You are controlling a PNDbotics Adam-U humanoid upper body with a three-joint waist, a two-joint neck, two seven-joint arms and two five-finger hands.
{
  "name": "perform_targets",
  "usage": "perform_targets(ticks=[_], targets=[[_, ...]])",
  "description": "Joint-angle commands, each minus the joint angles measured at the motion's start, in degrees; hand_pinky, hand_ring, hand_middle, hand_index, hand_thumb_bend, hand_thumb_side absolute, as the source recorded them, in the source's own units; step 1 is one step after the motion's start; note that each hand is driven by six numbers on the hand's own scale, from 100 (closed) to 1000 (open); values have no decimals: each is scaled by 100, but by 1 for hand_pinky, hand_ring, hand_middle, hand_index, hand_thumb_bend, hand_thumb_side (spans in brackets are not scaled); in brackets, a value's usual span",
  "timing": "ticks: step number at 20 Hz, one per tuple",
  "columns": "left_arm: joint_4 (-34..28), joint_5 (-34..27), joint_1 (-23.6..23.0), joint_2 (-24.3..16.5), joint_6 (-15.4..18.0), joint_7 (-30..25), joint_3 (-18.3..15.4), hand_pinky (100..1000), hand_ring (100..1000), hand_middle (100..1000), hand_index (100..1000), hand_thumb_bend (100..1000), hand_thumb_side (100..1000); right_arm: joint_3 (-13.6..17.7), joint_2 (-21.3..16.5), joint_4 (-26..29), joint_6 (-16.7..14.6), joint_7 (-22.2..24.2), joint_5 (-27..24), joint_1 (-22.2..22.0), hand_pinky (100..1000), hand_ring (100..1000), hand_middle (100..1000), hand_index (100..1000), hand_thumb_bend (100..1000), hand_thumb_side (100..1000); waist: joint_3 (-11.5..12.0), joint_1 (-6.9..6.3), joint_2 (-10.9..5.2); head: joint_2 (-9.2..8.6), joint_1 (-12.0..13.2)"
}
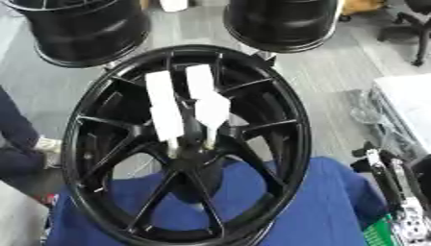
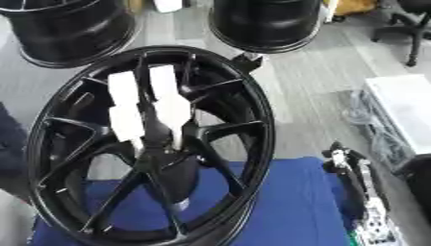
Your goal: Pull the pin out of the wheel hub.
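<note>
Workshop setting: a grey plank floor (image 1: 324, 81) fills the upper frame, with two further black wheel rims (image 1: 84, 29) standing at upper left and upper centre. In the foreground a blue cloth-covered counter (image 1: 328, 206) carries the glossy black multi-spoke alloy wheel hub (image 1: 181, 144), propped upright with its face tilted toward the camera and filling the centre of the frame. Two white blocky pieces stand out from the hub on thin stems, long axes running from the upper rim down toward the hub centre, where their lower ends converge; the pin itself cannot be picked out with certainty and is probably there. The robot's right hand (image 2: 349, 168), black with silver parts, rests at the lower right edge, well apart from the hub centre, which lies to its left and slightly above. Its fingers point forward, apparently straight and relaxed, holding nothing. The left hand is not visible, so the right is the nearer.
</note>
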State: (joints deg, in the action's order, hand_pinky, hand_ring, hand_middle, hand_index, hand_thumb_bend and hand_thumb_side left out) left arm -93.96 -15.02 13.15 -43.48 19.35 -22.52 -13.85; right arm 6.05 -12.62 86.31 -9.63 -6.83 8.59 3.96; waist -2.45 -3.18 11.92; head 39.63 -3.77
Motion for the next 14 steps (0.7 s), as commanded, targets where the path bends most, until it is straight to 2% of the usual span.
perform_targets(ticks=[1, 3, 6, 10, 14], targets=[[54, -45, 286, -1104, 468, -149, 366, 758, 732, 669, 742, 308, 427, 13, -154, 25, 5, -1, 45, 6, 570, 544, 578, 586, 100, 870, -28, -12, -112, -66, -1], [180, 106, 640, -1609, 783, -355, 774, 755, 733, 679, 755, 334, 392, -7, -168, 7, 9, 13, 48, 2, 570, 544, 578, 586, 100, 872, -76, -36, -130, -74, 32], [328, 424, 1195, -1911, 1199, -676, 1326, 750, 728, 677, 756, 350, 358, -33, -188, -12, 9, 38, 54, -5, 570, 544, 578, 586, 100, 874, -135, -69, -155, -69, 84], [542, 745, 1937, -1782, 1441, -1124, 1973, 746, 724, 675, 755, 375, 385, -65, -199, -31, 7, 72, 48, -5, 570, 544, 578, 586, 100, 876, -192, -83, -171, -86, 106], [912, 1089, 2691, -1377, 1518, -1607, 2515, 745, 726, 687, 762, 397, 415, -83, -215, -30, 0, 98, 49, -13, 571, 544, 578, 586, 100, 877, -235, -101, -176, -129, 90]])
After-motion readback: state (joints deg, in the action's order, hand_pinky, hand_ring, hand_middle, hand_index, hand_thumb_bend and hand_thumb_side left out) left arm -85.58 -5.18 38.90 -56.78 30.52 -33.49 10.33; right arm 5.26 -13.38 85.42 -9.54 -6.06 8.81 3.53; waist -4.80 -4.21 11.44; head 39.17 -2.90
